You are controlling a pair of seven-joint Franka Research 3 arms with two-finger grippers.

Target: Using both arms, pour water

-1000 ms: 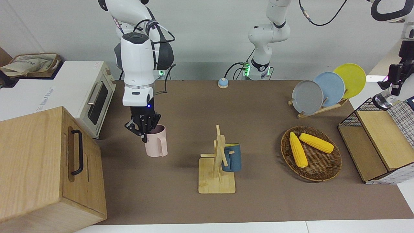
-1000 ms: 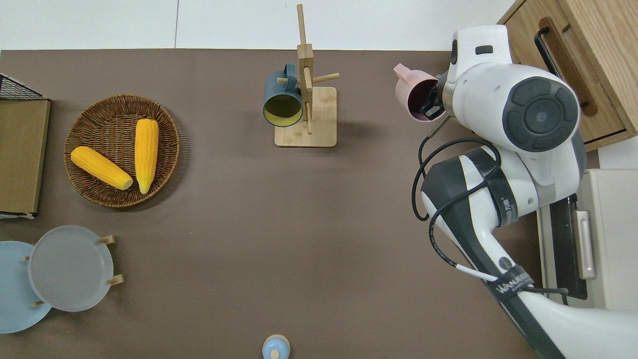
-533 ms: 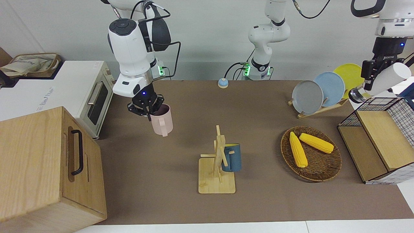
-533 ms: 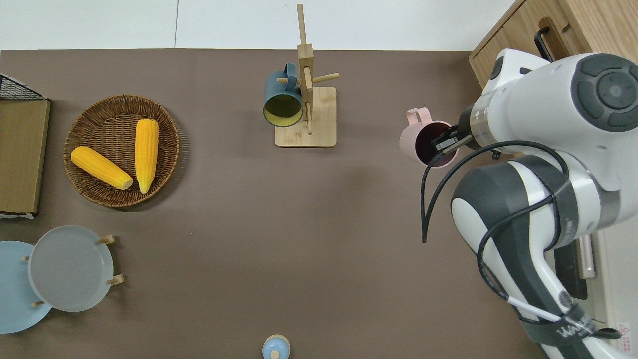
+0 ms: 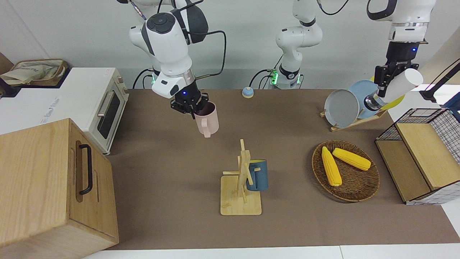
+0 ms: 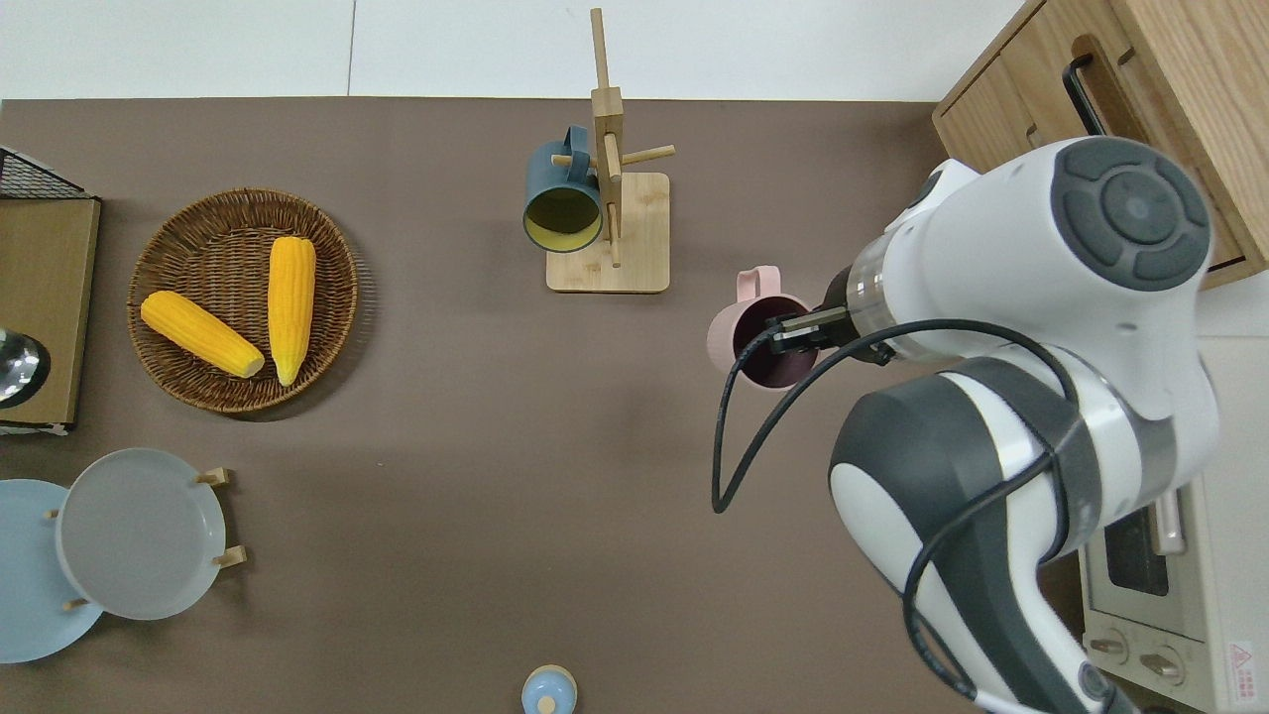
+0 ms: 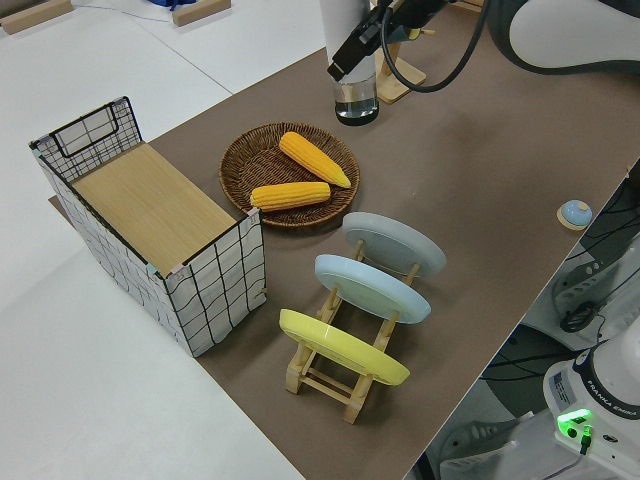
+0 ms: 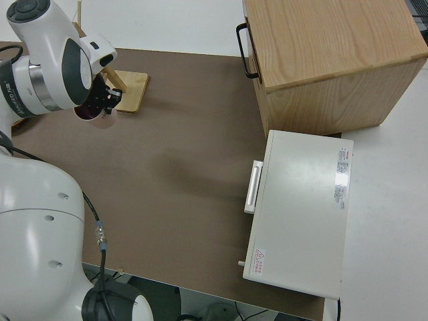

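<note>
Two arms mid-carry above the brown table mat (image 5: 287,118). Nearest the robots, the left gripper (image 5: 385,77) is clamped on the side of a white cylindrical bottle with a clear base (image 5: 393,90), tilted, base lowermost, over the mat's edge at the left arm's end, by the plate rack. The bottle looks rigid and smooth, so a mid-body hold seems sensible; whether it holds water cannot be told. Farther out, the right gripper (image 6: 799,332) pinches the rim of a pink ceramic mug with a loop handle (image 6: 761,340), one finger inside, over the mat's middle. The mug is probably stiff, glossy and breakable; a rim pinch may let it swing.
</note>
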